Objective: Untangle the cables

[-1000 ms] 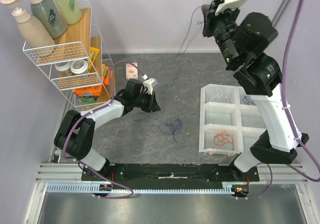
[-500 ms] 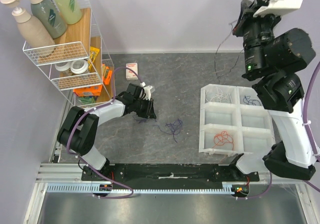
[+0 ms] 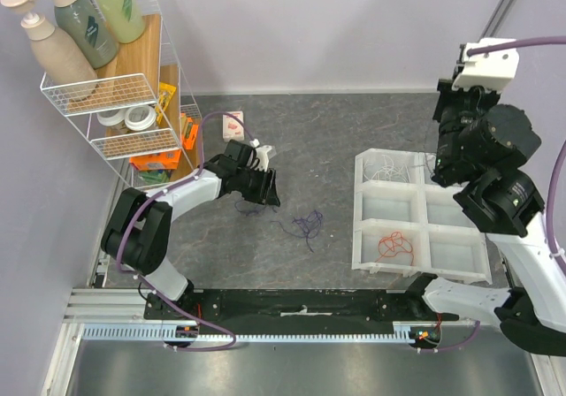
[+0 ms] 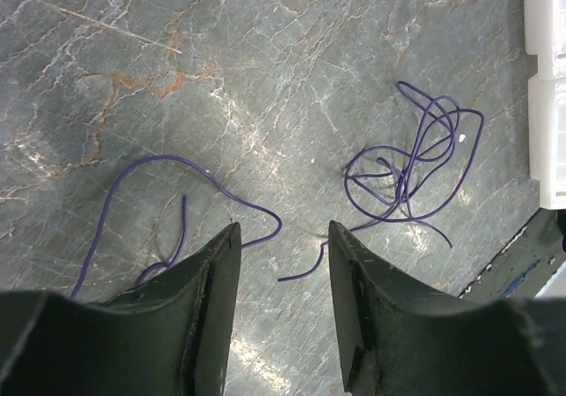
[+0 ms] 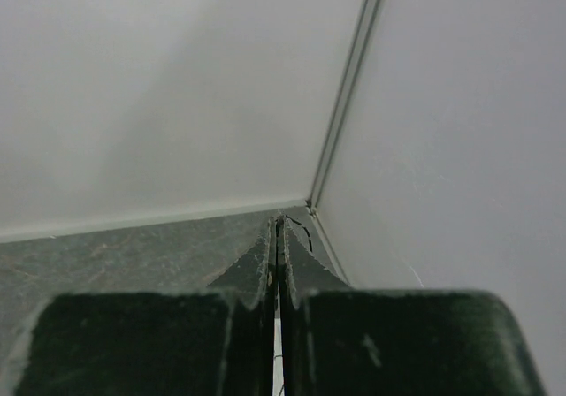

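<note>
A tangle of purple cables [image 3: 307, 224] [image 4: 411, 162] lies mid-table. A loose purple strand [image 4: 159, 193] rests on the table just ahead of my left gripper [image 3: 268, 193] [image 4: 283, 228], which is open and low over the table with nothing between its jaws. My right gripper [image 3: 439, 153] [image 5: 281, 221] hangs over the back of the white compartment tray [image 3: 420, 203], shut on a thin dark cable [image 5: 301, 228] that curls out at its tips. In the tray lie an orange cable [image 3: 395, 246], a white one [image 3: 389, 168] and a dark blue one [image 3: 439, 179].
A wire shelf [image 3: 106, 87] with pump bottles and small items stands at the back left. A small white and red box [image 3: 233, 126] lies behind the left arm. Walls close off the back and both sides.
My left gripper has opened, leaving the purple strand on the table. The right arm has swung right and come down over the tray, still shut on the thin dark cable.
</note>
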`<state>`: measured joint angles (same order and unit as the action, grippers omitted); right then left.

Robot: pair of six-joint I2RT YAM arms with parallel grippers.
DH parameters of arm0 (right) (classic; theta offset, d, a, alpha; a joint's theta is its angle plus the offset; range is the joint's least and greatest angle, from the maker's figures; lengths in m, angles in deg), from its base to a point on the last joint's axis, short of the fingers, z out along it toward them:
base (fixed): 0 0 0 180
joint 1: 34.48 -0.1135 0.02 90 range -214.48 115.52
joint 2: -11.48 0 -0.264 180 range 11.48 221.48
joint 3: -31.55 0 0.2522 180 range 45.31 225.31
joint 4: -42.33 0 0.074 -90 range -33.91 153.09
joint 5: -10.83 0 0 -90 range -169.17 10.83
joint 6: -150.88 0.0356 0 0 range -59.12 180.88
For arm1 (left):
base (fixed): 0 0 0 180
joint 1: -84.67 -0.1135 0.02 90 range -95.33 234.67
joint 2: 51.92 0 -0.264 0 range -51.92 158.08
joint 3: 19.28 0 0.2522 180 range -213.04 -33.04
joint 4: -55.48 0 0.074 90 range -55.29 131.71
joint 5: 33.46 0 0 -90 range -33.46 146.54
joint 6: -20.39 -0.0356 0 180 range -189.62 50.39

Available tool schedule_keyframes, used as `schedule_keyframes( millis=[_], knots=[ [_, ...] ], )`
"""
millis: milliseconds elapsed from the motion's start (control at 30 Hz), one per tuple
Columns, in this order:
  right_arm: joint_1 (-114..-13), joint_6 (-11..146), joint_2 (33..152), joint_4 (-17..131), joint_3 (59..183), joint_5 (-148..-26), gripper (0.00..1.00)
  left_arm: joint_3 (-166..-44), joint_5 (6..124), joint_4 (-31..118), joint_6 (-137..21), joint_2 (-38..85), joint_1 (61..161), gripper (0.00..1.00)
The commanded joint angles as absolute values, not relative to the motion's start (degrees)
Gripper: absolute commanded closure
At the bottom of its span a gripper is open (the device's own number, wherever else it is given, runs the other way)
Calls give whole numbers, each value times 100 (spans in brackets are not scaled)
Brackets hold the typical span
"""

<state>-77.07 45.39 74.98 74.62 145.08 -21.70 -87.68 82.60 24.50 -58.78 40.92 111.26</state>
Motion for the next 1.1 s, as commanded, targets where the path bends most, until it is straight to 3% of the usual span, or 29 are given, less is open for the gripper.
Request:
schedule_keyframes(
  millis=[0, 733, 1067],
  knots=[
    [-7693, 4900, 7090, 7639, 13779, -1765, 100, -9044, 8440, 2326, -6179, 3852, 11095, 48],
    [-7509, 7247, 6457, 8949, 11555, -2204, 100, -9035, 8580, 2220, -6223, 3931, 11095, 48],
    [-7016, 7291, 6324, 9125, 11185, -2345, 100, -9009, 8536, 2115, -6267, 3896, 11095, 49]
  ],
)
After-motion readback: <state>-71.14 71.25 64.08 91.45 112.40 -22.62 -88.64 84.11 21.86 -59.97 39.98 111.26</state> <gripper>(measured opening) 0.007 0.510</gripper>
